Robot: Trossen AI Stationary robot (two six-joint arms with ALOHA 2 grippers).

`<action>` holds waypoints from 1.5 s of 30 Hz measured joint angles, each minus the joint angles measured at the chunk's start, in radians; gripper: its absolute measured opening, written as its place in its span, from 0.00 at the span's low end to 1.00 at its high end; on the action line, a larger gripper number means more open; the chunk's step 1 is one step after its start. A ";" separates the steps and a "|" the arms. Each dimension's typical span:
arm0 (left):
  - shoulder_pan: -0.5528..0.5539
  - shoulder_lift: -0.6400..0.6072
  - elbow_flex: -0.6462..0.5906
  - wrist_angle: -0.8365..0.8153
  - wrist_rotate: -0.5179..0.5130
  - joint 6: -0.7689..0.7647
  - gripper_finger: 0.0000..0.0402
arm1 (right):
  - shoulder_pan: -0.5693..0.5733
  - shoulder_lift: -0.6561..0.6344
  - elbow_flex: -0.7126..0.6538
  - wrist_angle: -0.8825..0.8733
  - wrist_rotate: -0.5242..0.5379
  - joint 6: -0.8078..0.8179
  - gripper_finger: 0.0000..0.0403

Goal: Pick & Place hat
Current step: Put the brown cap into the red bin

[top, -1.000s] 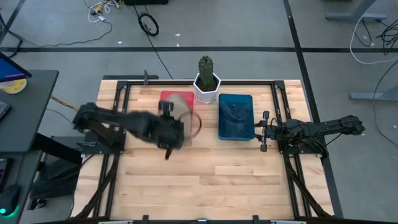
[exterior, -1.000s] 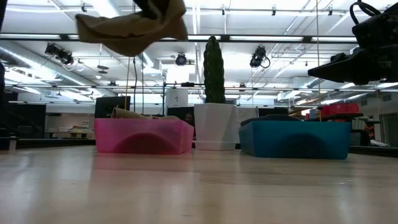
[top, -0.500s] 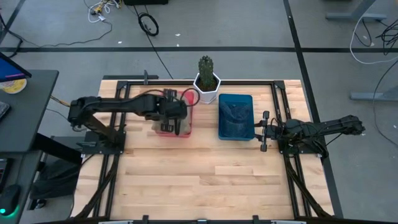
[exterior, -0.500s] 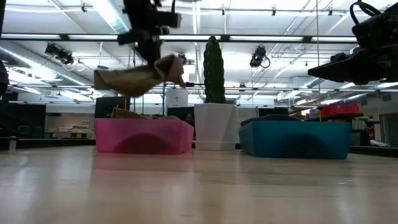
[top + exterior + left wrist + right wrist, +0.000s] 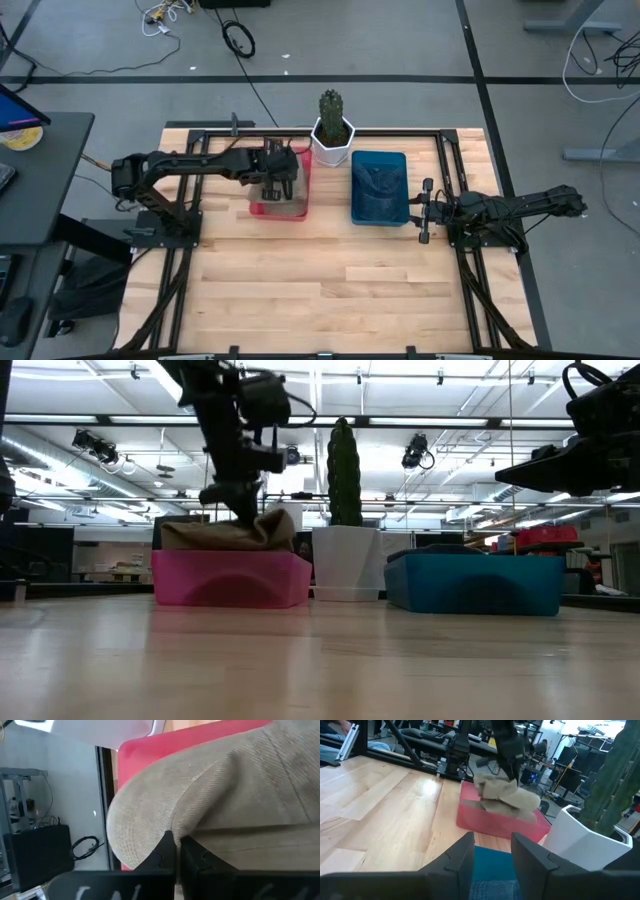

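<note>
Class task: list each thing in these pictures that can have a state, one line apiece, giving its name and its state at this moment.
Tan hat: pinched by the left gripper, resting in the pink bin, top above the rim.
Left gripper: shut on the hat, low over the pink bin.
Pink bin: upright, holding the hat.
Blue bin: upright, dark blue cloth inside.
Right gripper: open, holding nothing, beside the blue bin.
Cactus pot: upright between the bins.

Potted cactus at the wooden counter's far edge; blue bin just beside the pot, holding dark cloth.
</note>
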 joint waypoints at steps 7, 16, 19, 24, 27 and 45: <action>0.079 0.010 -0.139 0.244 0.149 0.053 0.01 | 0.000 0.000 0.000 0.000 0.000 0.000 0.33; 0.104 0.085 -0.229 0.363 0.168 0.053 0.02 | 0.000 0.000 0.000 0.000 0.000 0.000 0.33; 0.104 0.093 -0.226 0.367 0.169 0.053 0.03 | 0.000 0.000 0.000 0.000 0.000 0.000 0.33; 0.103 0.078 -0.192 0.322 0.176 0.022 0.07 | 0.000 0.000 0.000 0.000 0.000 0.000 0.33; 0.094 0.068 -0.153 0.255 0.177 0.023 0.14 | 0.000 0.000 0.000 0.000 0.000 0.000 0.33; 0.006 0.054 0.173 -0.298 0.098 -0.193 0.36 | 0.000 0.000 0.000 0.000 0.000 0.000 0.33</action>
